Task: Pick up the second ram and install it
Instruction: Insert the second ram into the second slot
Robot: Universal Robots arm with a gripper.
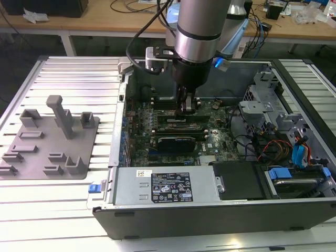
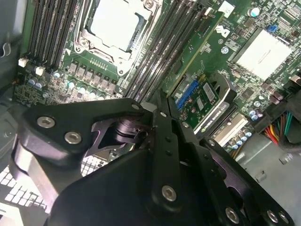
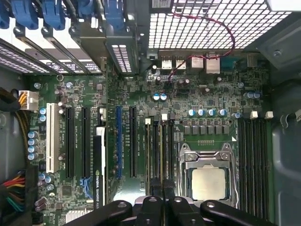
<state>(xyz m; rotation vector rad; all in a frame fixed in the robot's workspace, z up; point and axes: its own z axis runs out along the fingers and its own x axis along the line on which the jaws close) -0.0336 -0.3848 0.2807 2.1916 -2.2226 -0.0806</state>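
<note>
The end effector (image 1: 188, 106) is low inside the computer case (image 1: 210, 210), just beside the CPU socket (image 3: 207, 181). Its fingers (image 2: 165, 123) pinch the second ram (image 2: 195, 52).

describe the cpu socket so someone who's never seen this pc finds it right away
Inside the open computer case lies the green motherboard. In the first wrist view, the CPU socket sits between two banks of long black memory slots. It is the only square metal frame around a pale silvery plate, not a narrow strip.

end effector (image 1: 188, 105) | low over motherboard (image 1: 221, 129) | grey fixture (image 1: 52, 152) beside open case (image 1: 210, 223)
</note>
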